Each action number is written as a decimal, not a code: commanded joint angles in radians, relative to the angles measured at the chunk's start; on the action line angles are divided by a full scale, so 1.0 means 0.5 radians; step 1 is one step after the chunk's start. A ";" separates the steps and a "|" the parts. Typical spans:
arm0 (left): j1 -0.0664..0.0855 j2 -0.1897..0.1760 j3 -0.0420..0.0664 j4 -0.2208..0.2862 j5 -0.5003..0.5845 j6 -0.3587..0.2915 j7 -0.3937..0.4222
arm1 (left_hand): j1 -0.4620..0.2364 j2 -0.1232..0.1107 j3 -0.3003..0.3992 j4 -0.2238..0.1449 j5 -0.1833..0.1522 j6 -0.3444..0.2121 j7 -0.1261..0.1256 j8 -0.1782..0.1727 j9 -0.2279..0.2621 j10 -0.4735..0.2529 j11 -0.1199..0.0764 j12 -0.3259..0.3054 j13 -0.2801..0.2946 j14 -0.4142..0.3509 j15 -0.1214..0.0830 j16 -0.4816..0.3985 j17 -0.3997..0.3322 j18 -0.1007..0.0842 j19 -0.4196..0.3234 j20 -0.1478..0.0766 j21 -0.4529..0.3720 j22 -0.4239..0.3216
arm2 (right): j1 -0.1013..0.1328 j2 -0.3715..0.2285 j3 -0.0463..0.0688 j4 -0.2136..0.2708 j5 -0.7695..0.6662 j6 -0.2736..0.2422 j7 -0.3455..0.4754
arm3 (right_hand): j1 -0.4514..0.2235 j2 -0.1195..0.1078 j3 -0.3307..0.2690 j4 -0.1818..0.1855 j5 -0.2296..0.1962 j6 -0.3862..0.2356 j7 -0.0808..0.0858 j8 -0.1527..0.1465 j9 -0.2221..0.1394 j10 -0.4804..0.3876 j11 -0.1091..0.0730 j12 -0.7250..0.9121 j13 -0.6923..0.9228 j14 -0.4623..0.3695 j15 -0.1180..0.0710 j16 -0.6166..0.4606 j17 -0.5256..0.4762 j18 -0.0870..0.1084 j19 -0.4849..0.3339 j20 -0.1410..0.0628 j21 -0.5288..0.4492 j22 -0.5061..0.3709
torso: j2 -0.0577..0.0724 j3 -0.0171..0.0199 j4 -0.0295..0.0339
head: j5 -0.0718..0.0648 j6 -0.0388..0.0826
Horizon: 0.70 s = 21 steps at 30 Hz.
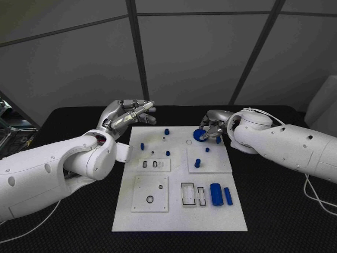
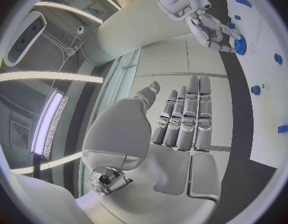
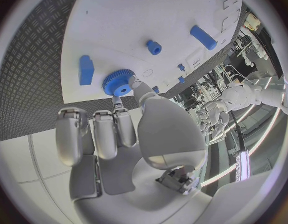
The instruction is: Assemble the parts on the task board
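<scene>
The right hand (image 1: 211, 128) pinches a blue gear (image 1: 200, 135) between thumb and fingers (image 3: 122, 118), holding it at the far edge of the white task board (image 1: 180, 216), which lies on the black worktop (image 1: 282, 211); a small blue block (image 3: 86, 69) and a short blue peg (image 3: 154, 47) sit on the board near those fingers; the left hand (image 1: 128, 117) hovers at the board's far left corner, fingers (image 2: 189, 115) straight and together, holding nothing.
</scene>
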 commanded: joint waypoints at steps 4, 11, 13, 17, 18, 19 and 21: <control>0.002 0.004 0.002 0.000 0.001 0.025 0.000 | -0.015 0.005 -0.006 0.004 0.006 0.010 0.010 -0.014 0.001 0.000 0.001 -0.009 0.003 -0.007 0.003 -0.012 0.003 -0.028 -0.009 0.000 -0.008 -0.003 | 0.002 0.010 -0.002 -0.016 -0.025 0.068 0.000 | -0.002 0.039 0.003 -0.009 -0.020 0.027 -0.003 0.028 0.008 -0.012 -0.001 -0.008 0.155 0.155 0.008 0.010 0.278 -0.020 -0.001 0.006 0.013 0.173 | 0.001 0.0003 0.000 | 0.001 -0.004; 0.002 0.006 0.002 -0.003 0.001 0.027 0.000 | -0.015 0.005 -0.006 0.004 0.006 0.010 0.010 -0.014 0.001 0.000 0.001 -0.009 0.003 -0.007 0.003 -0.012 0.003 -0.028 -0.009 0.000 -0.008 -0.003 | 0.001 0.018 -0.003 -0.028 -0.055 0.042 0.000 | 0.045 0.124 0.059 -0.029 -0.144 0.171 -0.025 0.096 0.027 -0.001 -0.020 0.001 0.172 0.155 -0.014 0.014 0.283 -0.021 0.003 -0.010 0.018 0.184 | 0.001 0.0002 0.001 | 0.001 -0.008; 0.002 0.006 0.002 -0.003 0.001 0.027 0.000 | -0.015 0.005 -0.006 0.004 0.006 0.010 0.010 -0.014 0.001 0.000 0.001 -0.009 0.003 -0.007 0.003 -0.012 0.003 -0.028 -0.009 0.000 -0.008 -0.003 | 0.000 0.019 -0.003 -0.028 -0.067 0.028 0.000 | 0.060 0.144 0.083 -0.039 -0.177 0.200 -0.031 0.103 0.029 0.002 -0.025 0.003 0.176 0.155 -0.020 0.015 0.284 -0.021 0.004 -0.016 0.019 0.187 | 0.000 0.0001 0.001 | 0.001 -0.009; 0.001 0.006 0.002 -0.004 0.001 0.028 -0.001 | -0.015 0.005 -0.006 0.004 0.006 0.010 0.010 -0.014 0.001 0.000 0.001 -0.009 0.003 -0.007 0.003 -0.012 0.003 -0.028 -0.009 0.000 -0.008 -0.003 | 0.000 0.020 -0.003 -0.024 -0.111 -0.023 0.004 | 0.083 0.166 0.119 -0.060 -0.194 0.240 -0.040 0.109 0.029 0.007 -0.032 0.006 0.183 0.156 -0.030 0.017 0.289 -0.023 0.009 -0.025 0.023 0.196 | 0.000 0.0003 0.000 | 0.001 -0.010; 0.001 0.006 0.002 -0.004 0.001 0.028 -0.001 | -0.014 0.007 -0.008 0.003 0.007 0.012 0.010 -0.015 0.001 0.001 0.000 -0.008 0.003 -0.006 0.003 -0.015 0.006 -0.027 -0.010 0.001 -0.007 -0.003 | 0.000 0.020 -0.003 -0.022 -0.117 -0.033 0.005 | 0.083 0.167 0.121 -0.061 -0.194 0.242 -0.040 0.109 0.028 0.007 -0.032 0.006 0.183 0.156 -0.031 0.018 0.290 -0.024 0.009 -0.026 0.023 0.198 | 0.000 -0.0003 0.000 | 0.000 -0.010; 0.001 0.006 0.002 -0.004 0.001 0.029 -0.001 | -0.014 0.007 -0.008 0.002 0.007 0.012 0.010 -0.015 0.001 0.001 0.000 -0.008 0.003 -0.006 0.003 -0.016 0.006 -0.027 -0.010 0.001 -0.007 -0.003 | 0.000 0.019 -0.003 -0.018 -0.125 -0.050 0.007 | 0.083 0.167 0.122 -0.062 -0.194 0.243 -0.040 0.109 0.028 0.007 -0.032 0.006 0.183 0.156 -0.031 0.018 0.290 -0.024 0.010 -0.026 0.023 0.199 | -0.001 -0.0005 0.000 | -0.001 -0.010; 0.001 0.006 0.002 -0.005 0.001 0.029 -0.001 | -0.014 0.007 -0.008 0.002 0.007 0.012 0.010 -0.015 0.001 0.001 0.000 -0.008 0.003 -0.006 0.003 -0.016 0.006 -0.027 -0.010 0.001 -0.007 -0.003 | -0.001 0.016 -0.003 -0.007 -0.140 -0.083 0.010 | 0.083 0.167 0.122 -0.062 -0.194 0.243 -0.040 0.109 0.028 0.008 -0.033 0.008 0.185 0.157 -0.032 0.020 0.293 -0.024 0.011 -0.026 0.024 0.200 | -0.001 -0.0004 0.000 | -0.001 -0.010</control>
